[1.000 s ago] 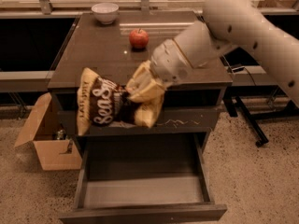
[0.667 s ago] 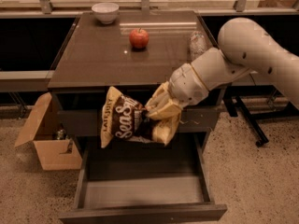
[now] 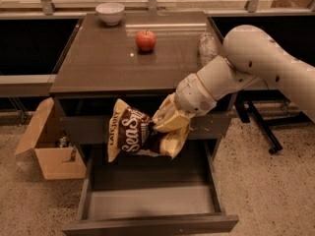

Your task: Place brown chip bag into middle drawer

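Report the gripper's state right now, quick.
Gripper: shut on the brown chip bag, holding it in the air above the open middle drawer.

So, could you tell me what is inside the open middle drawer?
Only a bare grey floor shows in the middle drawer. Its rear is covered by the brown chip bag, held above it by the gripper.

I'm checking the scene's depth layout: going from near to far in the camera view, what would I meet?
middle drawer, pulled open → brown chip bag, clamped in the gripper above the drawer → apple → white bowl
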You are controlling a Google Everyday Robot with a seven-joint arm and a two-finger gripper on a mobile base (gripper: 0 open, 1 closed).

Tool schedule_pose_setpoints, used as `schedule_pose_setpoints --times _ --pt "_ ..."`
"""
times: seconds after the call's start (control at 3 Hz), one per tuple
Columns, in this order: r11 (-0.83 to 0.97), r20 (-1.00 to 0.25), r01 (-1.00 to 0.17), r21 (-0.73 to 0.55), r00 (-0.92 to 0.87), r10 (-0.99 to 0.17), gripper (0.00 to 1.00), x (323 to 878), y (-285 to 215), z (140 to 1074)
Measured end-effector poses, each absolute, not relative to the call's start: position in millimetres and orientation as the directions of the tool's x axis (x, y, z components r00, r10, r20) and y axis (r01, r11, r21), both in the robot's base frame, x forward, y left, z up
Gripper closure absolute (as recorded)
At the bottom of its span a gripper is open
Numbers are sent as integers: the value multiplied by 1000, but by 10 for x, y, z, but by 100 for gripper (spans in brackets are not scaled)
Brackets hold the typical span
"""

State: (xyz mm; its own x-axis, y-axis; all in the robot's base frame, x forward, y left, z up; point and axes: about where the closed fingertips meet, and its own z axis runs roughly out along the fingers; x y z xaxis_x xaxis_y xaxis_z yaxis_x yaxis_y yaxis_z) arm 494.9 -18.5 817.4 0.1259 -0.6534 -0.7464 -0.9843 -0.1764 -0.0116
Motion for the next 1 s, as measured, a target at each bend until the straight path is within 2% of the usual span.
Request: schedule_pose_setpoints --times 0.67,1.0 --pt "-57 -756 -994 94 -34 -654 100 4735 -456 6945" --pt "132 -751 -976 171 -216 -624 100 4730 -778 6022"
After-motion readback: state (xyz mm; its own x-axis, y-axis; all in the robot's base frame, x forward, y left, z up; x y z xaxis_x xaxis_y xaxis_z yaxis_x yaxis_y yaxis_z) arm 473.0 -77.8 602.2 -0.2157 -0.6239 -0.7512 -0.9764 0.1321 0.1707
